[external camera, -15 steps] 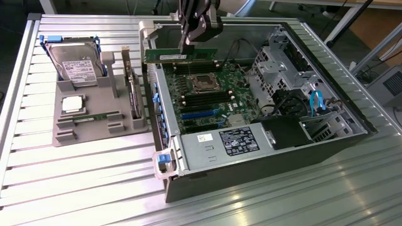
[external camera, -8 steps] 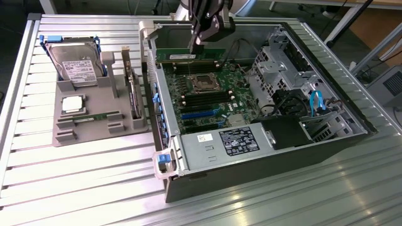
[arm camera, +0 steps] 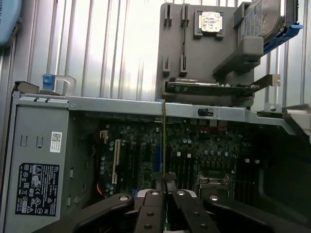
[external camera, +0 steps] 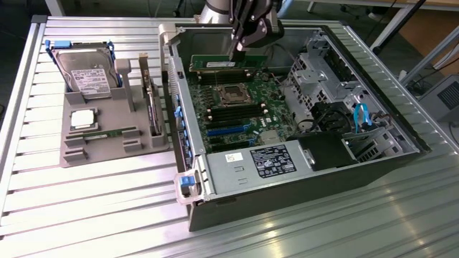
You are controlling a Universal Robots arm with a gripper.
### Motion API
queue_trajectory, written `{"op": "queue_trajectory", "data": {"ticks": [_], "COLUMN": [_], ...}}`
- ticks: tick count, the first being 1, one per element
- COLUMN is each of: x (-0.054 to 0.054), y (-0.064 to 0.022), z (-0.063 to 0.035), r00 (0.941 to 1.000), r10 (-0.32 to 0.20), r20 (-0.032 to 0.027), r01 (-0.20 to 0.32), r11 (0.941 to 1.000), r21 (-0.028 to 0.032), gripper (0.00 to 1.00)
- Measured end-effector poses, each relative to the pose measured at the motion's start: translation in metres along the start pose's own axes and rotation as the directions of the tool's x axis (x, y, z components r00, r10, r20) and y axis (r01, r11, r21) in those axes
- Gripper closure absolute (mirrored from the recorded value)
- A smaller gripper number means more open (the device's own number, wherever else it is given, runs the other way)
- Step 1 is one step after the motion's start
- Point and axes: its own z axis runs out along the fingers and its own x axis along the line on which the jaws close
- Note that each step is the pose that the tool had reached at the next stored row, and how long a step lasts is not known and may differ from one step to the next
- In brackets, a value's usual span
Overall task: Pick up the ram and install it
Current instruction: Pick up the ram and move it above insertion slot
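- The computer case (external camera: 301, 199) lies on its side, open, and takes up the middle of the tabletop (external camera: 86, 209) out to the edge on the exterior view's right.
- Inside it, the motherboard (external camera: 244, 115) covers the floor, and the power supply (external camera: 251, 164) with its white and black labels fills one end. A few blue cables (external camera: 360, 118) sit over by the drive cage.
- The gray holder (external camera: 107, 153) sits just beside the case, toward the tabletop's edge on the exterior view's left.
- In the holder, the hard drive (external camera: 86, 75) leans in its blue-handled bracket at one end. The square silver processor chip (external camera: 83, 119) is in its pocket, and the expansion card (external camera: 152, 107) stands on edge in the slot nearest the case. There's also a thin green stick (external camera: 107, 133) standing on edge.
- The ram (external camera: 222, 63) is inside the case at the end opposite the power supply. It's standing on edge with its long side level, over the memory slots past the CPU socket. I can't tell if its lower edge touches a slot.
- The arm (external camera: 215, 11) comes down from above that end of the case. The gripper (external camera: 242, 54) points down and is clamped on the ram's top edge, nearer the end on the exterior view's right.
- In the wrist view, the fingers (arm camera: 150, 204) pinch the stick edge-on.
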Motion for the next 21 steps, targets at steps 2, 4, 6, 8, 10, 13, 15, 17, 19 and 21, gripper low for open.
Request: {"op": "queue_trajectory", "data": {"ticks": [2,4,6,8,10,13,15,17,19,21], "x": [0.000,0.001,0.001,0.002,0.002,0.003,0.003,0.004,0.003,-0.001], "y": [-0.0055,-0.0102,-0.0143,-0.0195,-0.0279,-0.0386,-0.0432,-0.0505,-0.0611,-0.0727], "z": [-0.0005,-0.0009,-0.0013,-0.0017,-0.0025,-0.0036,-0.0041,-0.0048,-0.0060,-0.0073], "r00": [1.0000,1.0000,1.0000,1.0000,1.0000,1.0000,1.0000,1.0000,1.0000,1.0000], "r10": [0.000,0.000,0.000,-0.001,-0.001,-0.001,-0.001,-0.001,-0.003,-0.004], "r20": [0.0001,0.0002,0.0004,0.0005,0.0008,0.0011,0.0012,0.0014,0.0014,0.0013], "r01": [0.000,0.000,0.000,0.001,0.001,0.001,0.001,0.001,0.003,0.004], "r11": [1.0000,1.0000,1.0000,1.0000,0.9999,0.9999,0.9998,0.9998,0.9997,0.9997], "r21": [-0.0023,-0.0043,-0.0060,-0.0083,-0.0119,-0.0162,-0.0180,-0.0206,-0.0225,-0.0235], "gripper": [0.88,0.88,0.88,0.88,0.88,0.88,0.88,0.88,0.88,0.88]}}
